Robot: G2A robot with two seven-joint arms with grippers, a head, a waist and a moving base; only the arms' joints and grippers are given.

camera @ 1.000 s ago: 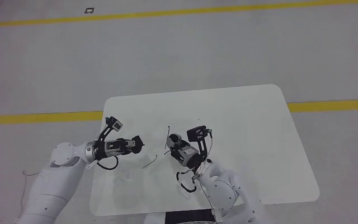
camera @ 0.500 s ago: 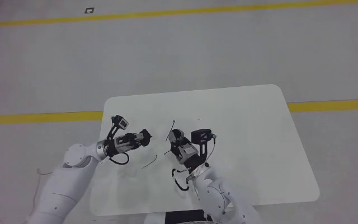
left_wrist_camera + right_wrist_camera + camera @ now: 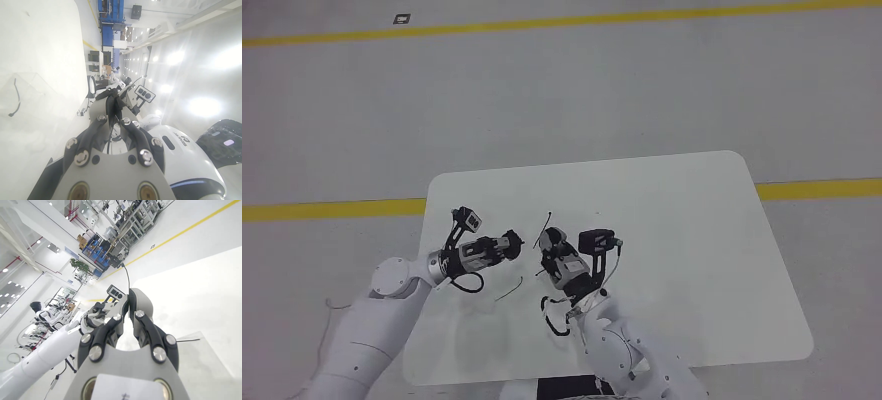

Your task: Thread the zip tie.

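the fingers (image 3: 121,308) of the right gripper (image 3: 129,298) are pressed together on a thin black zip tie (image 3: 127,275), which is pinched partway along its length. its small square head is carried past the fingertips, pointing away from the robot, and a short tail is seen behind the pads. the fingers (image 3: 98,111) of the left gripper (image 3: 113,102) are drawn together too. a thin dark strand is seen between them, but whether it is gripped cannot be told. the two grippers are held near each other, tips facing and apart, above the left part of the white table (image 3: 692,200). a second zip tie (image 3: 509,290), slightly curved, is laid flat on the table, on the robot's side of both grippers, touched by neither.
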